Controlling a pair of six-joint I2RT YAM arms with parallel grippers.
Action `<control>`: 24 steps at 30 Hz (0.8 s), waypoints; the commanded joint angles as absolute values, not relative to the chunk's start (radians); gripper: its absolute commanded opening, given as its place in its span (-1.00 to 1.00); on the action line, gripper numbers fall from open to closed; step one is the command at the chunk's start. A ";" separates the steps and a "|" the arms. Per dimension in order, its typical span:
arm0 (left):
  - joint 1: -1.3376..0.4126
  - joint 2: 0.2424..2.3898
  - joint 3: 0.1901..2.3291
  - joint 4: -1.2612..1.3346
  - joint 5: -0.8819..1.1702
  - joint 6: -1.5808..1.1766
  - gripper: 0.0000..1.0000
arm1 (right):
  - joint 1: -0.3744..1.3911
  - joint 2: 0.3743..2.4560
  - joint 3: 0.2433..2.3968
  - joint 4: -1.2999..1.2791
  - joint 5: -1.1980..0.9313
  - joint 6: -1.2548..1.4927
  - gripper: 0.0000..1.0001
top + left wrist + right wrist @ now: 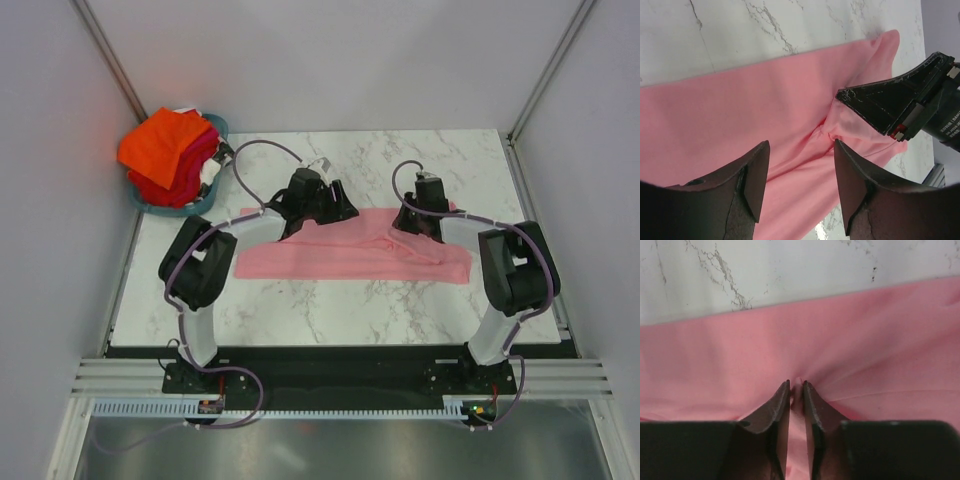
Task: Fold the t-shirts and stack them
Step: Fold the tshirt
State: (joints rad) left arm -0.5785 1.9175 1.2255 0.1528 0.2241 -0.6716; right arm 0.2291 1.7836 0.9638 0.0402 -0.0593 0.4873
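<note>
**Trainee:** Where is the work item, and in what condition?

**Technician:** The pink t-shirt point(340, 262) lies on the bench point(330, 315) as a long band running left to right in front of both arms. It is not yet folded to size. The other t-shirts point(165, 148), orange and red, are heaped in the basket point(180, 208) at the far left corner, well apart from the work area.

**Trainee:** State of each hand?

**Technician:** The right hand point(796, 386) is closed on the pink t-shirt. A thin raised pleat of cloth is pinched between its fingers point(776, 410), and creases fan out from that point. The left hand point(801, 150) is open and holds nothing. It is poised over the cloth near the band's middle, with a crease lying between its spread tips. Whether the tips touch the cloth cannot be determined.

**Trainee:** Why this arrangement?

**Technician:** This is a judgement only. Two grip points along the far edge would let the cloth be lifted and carried over as one straight fold line without sagging. The right side is secured and the left is not yet. Whether the left hand is low enough for closing to catch a pleat cannot be determined.

**Trainee:** Risk?

**Technician:** A pinch that takes only the top layer would drag that layer alone and skew the fold.
</note>
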 commanded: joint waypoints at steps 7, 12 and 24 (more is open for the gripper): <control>-0.581 1.983 1.279 0.114 0.299 -0.704 0.22 | 0.262 1.645 0.876 0.035 -0.095 0.497 -1.00; -0.591 2.003 1.298 0.107 0.304 -0.695 0.22 | 0.275 1.539 0.793 0.041 -0.132 0.532 -0.89; -0.633 2.066 1.391 0.100 0.364 -0.667 0.22 | 0.307 1.246 0.566 0.077 -0.258 0.678 0.15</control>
